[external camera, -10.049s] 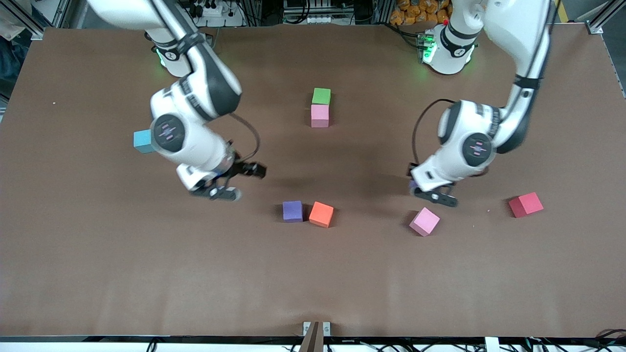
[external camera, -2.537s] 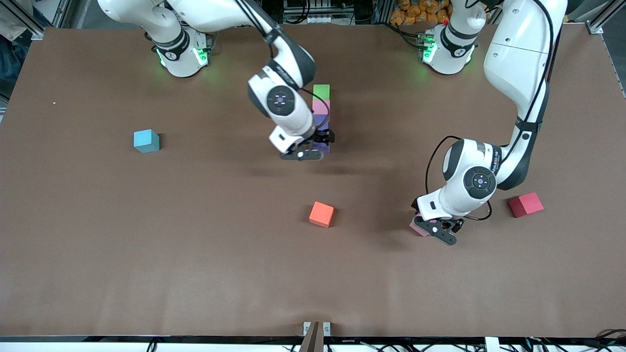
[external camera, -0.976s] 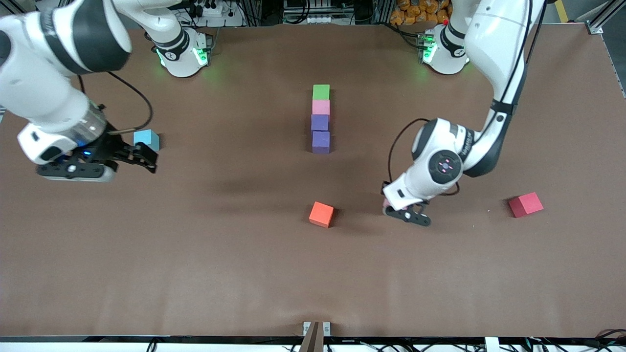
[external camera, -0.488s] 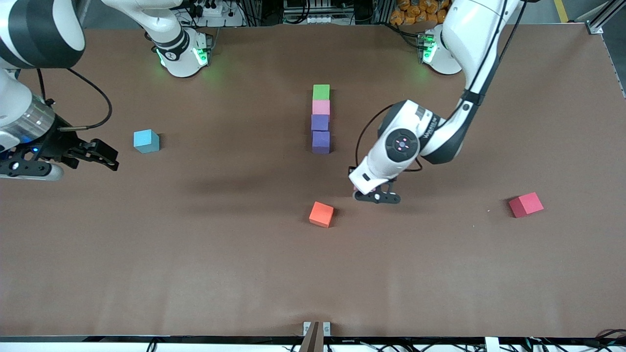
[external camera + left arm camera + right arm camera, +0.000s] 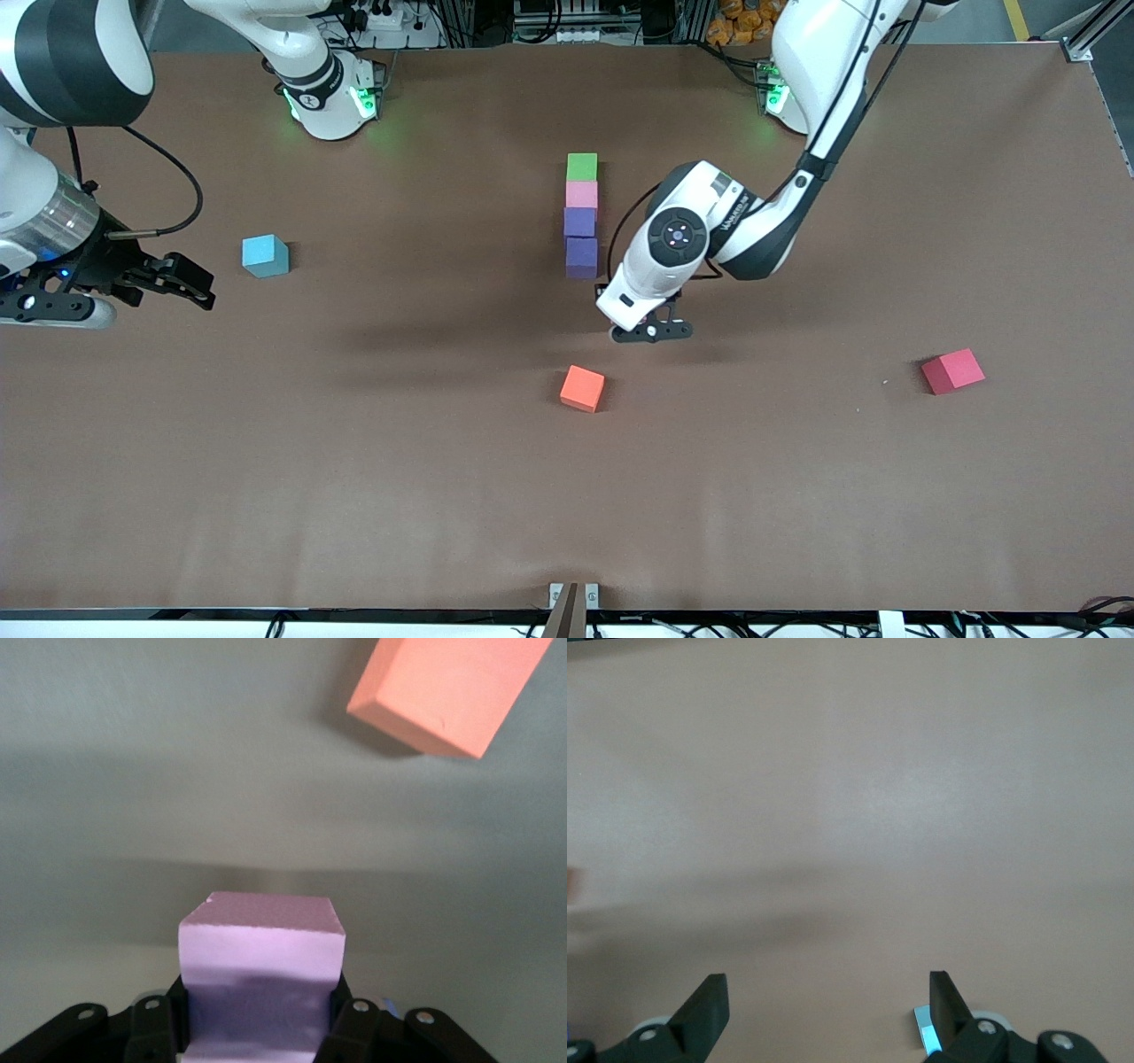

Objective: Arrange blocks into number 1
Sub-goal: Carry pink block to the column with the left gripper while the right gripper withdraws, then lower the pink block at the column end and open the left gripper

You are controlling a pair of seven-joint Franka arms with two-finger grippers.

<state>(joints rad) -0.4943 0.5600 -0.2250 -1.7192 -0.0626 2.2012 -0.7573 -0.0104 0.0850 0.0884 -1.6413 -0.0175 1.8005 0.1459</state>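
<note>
Matt foam on a matt table

The pink block (image 5: 261,979) looks like soft, finely grained foam; the orange cube (image 5: 447,687) likewise matt; the brown table (image 5: 354,478) dull; the arm shells glossy white plastic.

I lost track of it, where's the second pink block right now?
The pink block is held in the left gripper, up over the table between the orange cube and the purple end of the block column.

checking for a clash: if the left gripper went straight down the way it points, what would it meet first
Probably bare brown table. The left gripper, shut on the pink foam cube, hangs over open surface; the orange foam cube lies off to one side.
</note>
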